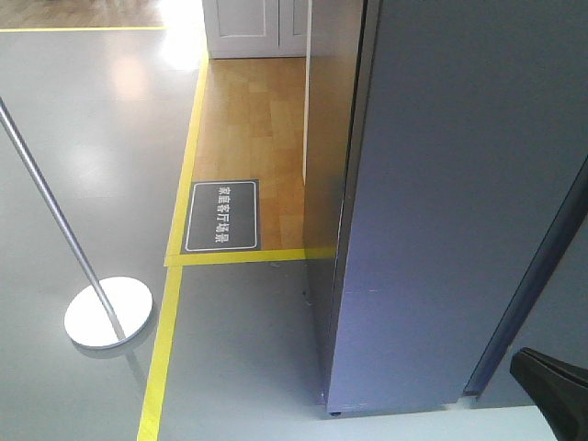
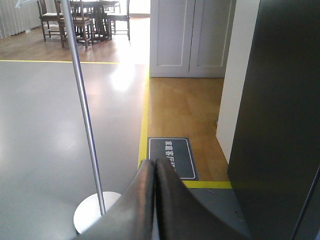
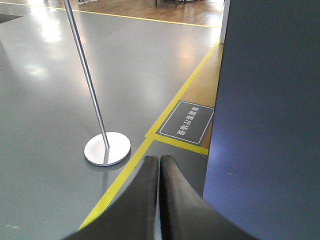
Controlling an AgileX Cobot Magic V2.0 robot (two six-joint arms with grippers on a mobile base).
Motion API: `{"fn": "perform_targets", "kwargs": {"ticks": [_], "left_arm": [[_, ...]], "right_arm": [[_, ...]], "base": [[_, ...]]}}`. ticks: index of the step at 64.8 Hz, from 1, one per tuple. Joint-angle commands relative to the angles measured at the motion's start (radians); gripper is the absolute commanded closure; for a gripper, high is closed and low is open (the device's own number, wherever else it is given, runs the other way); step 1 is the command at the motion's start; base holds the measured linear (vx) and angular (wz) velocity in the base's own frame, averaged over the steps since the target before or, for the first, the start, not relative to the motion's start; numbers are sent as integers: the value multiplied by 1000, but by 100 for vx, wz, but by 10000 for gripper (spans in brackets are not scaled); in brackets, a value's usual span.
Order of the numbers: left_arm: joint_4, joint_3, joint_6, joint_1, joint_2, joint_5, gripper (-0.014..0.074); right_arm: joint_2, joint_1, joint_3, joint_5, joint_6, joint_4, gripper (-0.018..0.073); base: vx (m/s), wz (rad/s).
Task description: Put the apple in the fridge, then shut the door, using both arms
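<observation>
1. In the front view, a metal pole (image 1: 46, 193) slants up toward 11 o'clock from a round white base (image 1: 108, 312) that sits on the grey floor (image 1: 92, 119) at the left.
2. Yellow tape (image 1: 188, 165) runs from the base's right side toward 12 o'clock, edging a patch of wooden floor (image 1: 248, 129).
3. A dark floor sign (image 1: 222, 216) with white characters lies on the wood, just inside the tape corner.
4. At 12 o'clock, far back, stands a white panelled cupboard (image 1: 253, 28).
5. The fridge (image 1: 459, 202) fills the right half of the front view as a tall grey-blue cabinet; only its outer faces show.
6. The door looks shut, and its seam is clear in the front view.
7. The apple shows in no view, so where it lies cannot be told.
8. In the left wrist view, the left gripper (image 2: 154, 165) sits at 6 o'clock with its two dark fingers (image 2: 140, 200) pressed together and nothing between them.
9. Beyond it, the pole rises at 10 o'clock and wooden chairs (image 2: 75, 17) stand far back at 11 o'clock.
10. In the right wrist view, the right gripper (image 3: 159, 161) sits at 6 o'clock, fingers closed flat against each other, empty.
11. The fridge wall stands just to its right, at 3 o'clock.
</observation>
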Motion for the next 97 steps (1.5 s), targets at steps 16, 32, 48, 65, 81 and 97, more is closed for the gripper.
{"fn": "perform_targets", "kwargs": {"ticks": [16, 32, 48, 65, 81, 97], "left_arm": [[-10, -17, -10, -4, -15, -70, 603], [-10, -17, -10, -4, -15, -70, 603], [-10, -17, -10, -4, -15, -70, 603], [-10, -17, -10, -4, -15, -70, 603], [-10, -17, -10, -4, -15, -70, 603], [-10, -17, -10, -4, -15, -70, 603]], "right_arm": [[6, -3, -25, -17, -6, 45, 562], [6, -3, -24, -17, -6, 45, 562], [6, -3, -22, -17, -6, 47, 562], [6, -3, -22, -29, -7, 44, 562], [6, 68, -22, -120, -7, 43, 562], [6, 152, -22, -316, -4, 14, 562]], "base": [[0, 0], [0, 0], [0, 0], [0, 0], [0, 0], [0, 0]]}}
